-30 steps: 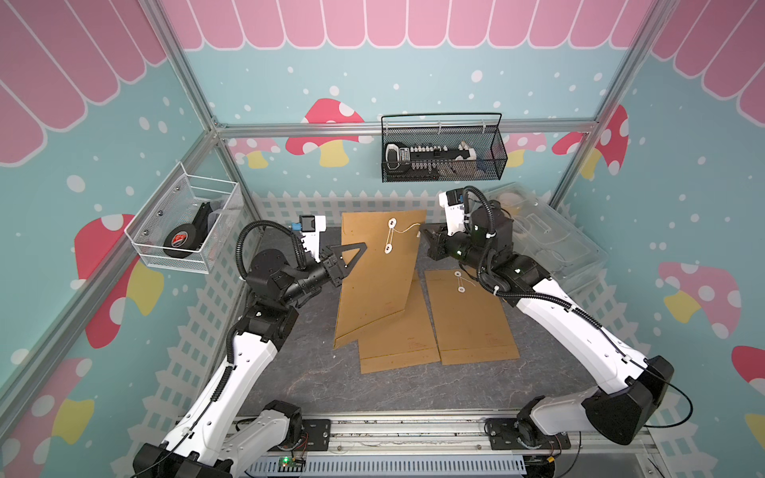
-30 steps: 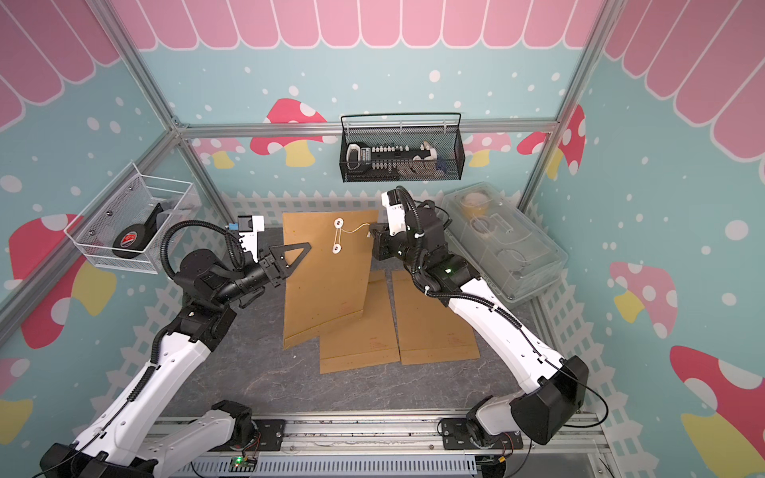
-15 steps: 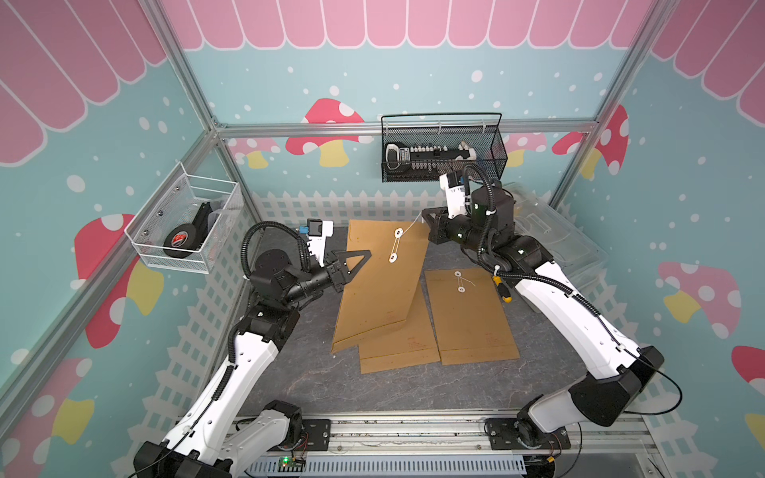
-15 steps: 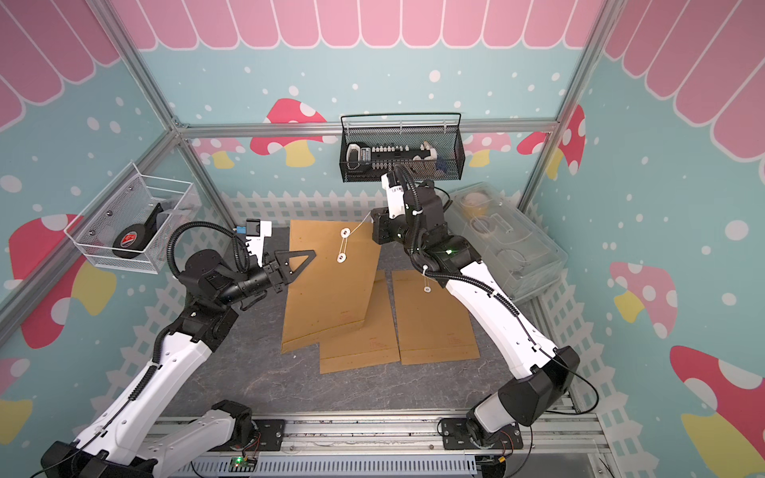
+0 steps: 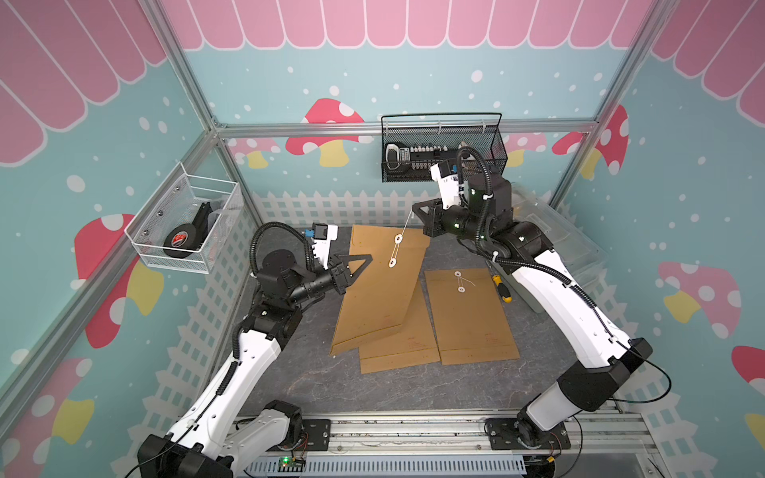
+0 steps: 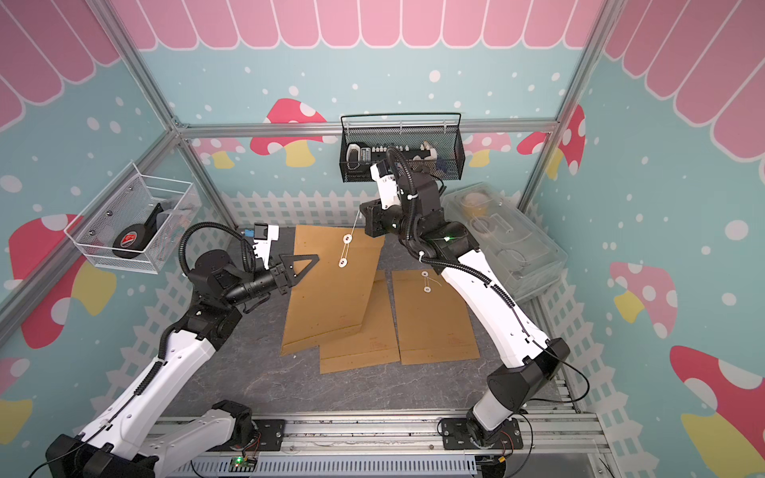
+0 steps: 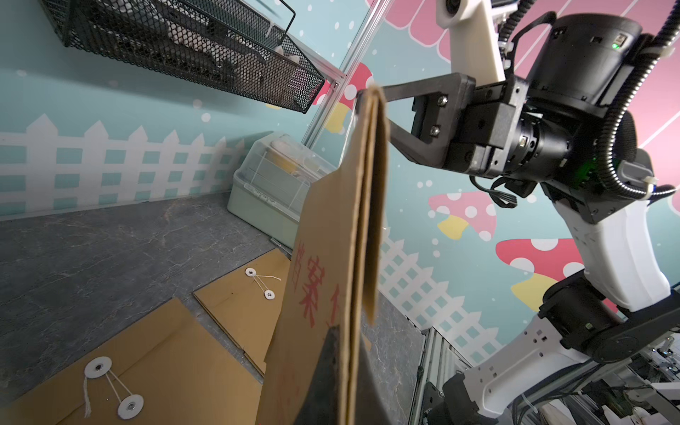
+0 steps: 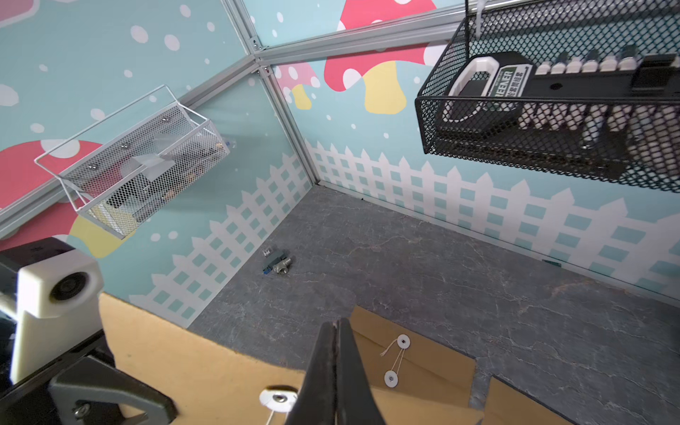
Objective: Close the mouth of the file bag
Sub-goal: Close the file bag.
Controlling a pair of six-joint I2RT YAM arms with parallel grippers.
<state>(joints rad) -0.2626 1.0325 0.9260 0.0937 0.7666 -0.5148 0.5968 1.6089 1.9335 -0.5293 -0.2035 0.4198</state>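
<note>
We've got the left gripper (image 5: 366, 260) pinching the bag (image 5: 372, 298) by its edge, and the right gripper (image 5: 414, 208) clamped on the taut string (image 5: 406, 224).

A robot-lab test cell is indicated by an aluminium frame (image 5: 289, 131) lined with printed mushroom panels (image 5: 327, 120), a left arm (image 5: 248, 364) and a right arm (image 5: 559, 302) bolted to a slotted rail (image 5: 414, 434) at the near edge, and a black mesh basket (image 5: 414, 178) and a white wire basket (image 5: 225, 215) hung on the walls.

Brown file bag (image 5: 381, 289) w/ red print, white discs (image 5: 398, 239) + string (image 5: 405, 223); grey marbled tabletop (image 5: 323, 385); teal walls (image 5: 269, 82), red mushrooms (image 5: 327, 120).
</note>
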